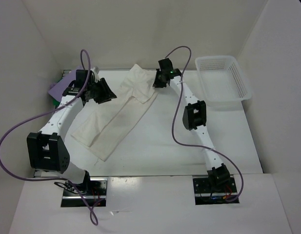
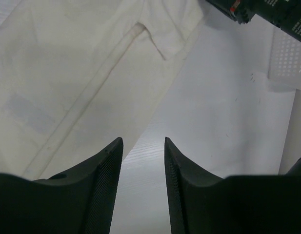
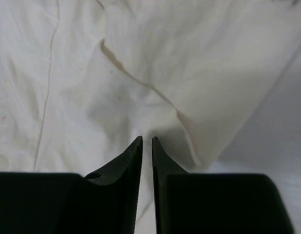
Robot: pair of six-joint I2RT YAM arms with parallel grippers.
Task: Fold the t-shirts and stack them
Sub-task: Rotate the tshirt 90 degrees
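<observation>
Directly below the right claw [image 1: 157, 81] [image 3: 146, 139]: far end of the white t-shirt [image 1: 116, 119] [image 3: 140, 63], creased and doubled over around sleeve and collar. Tips parted by a slit only. No cloth seen between them. Contact with the fabric not confirmable.

Just ahead of the left claw [image 1: 107, 92] [image 2: 140, 141]: long edge of the same shirt [image 2: 91, 73], with bare bench [image 1: 213, 141] showing through the gap. Partly open, holding nothing.

Behind the left claw, toward the far corner: light purple t-shirt [image 1: 56, 87] with a sliver of bright green t-shirt [image 1: 53, 102] at its edge, both partly hidden by the arm. Well off to the outer side of the right claw: white mesh basket [image 1: 216, 59], apart from the shirt.

Judged stage: lengthwise fold laid, crosswise fold and stacking outstanding.

Hazards, as judged:
- Snag on withdrawal of the right claw. Cause: tips barely apart over bunched cloth. Result: far end lifted, fold pulled open.
- Partial grasp at the bunched end. Cause: several layers under the tips. Result: top layer taken alone, lower layers left dragging.
- Missed edge at the left claw. Cause: gap aimed at bare bench beside the hem. Result: one-handed lift, shirt swinging and twisting.
- Lopsided packet. Cause: skewed band with a flap jutting beside the right claw. Result: unstable stack.
</observation>
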